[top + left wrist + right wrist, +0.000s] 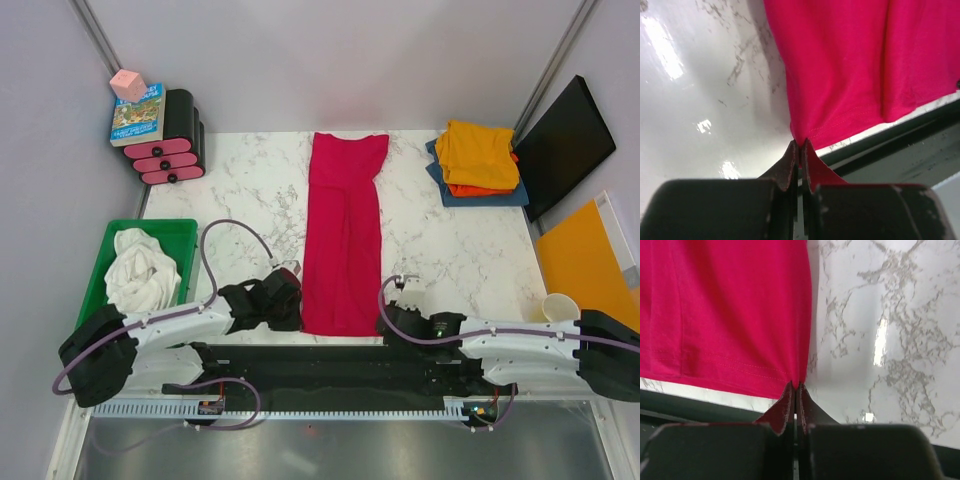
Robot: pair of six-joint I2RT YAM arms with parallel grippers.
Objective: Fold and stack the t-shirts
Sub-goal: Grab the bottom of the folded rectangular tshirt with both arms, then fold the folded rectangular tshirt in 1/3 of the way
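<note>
Marble tabletop (pixel 240 190): your crimson t-shirt (pixel 343 235) runs centre, far edge to near edge. Left gripper (pixel 799 145), right gripper (pixel 794 387) each clamped on a near hem corner. Shirt stack (pixel 478 160) far-right corner, green bin (pixel 100 265) left edge.

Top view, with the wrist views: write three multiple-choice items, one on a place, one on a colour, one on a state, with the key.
1. Where is the white t-shirt? A in the green bin; B on the folded stack; C under the red t-shirt.
2. What colour tops the folded stack? A blue; B white; C yellow-orange.
3. How are the left tool and right tool? A both open; B both shut on the red t-shirt's near corners; C one open.
A: it lies crumpled in the bin. C: yellow-orange cloth lies uppermost. B: each wrist view shows red cloth pinched.
</note>
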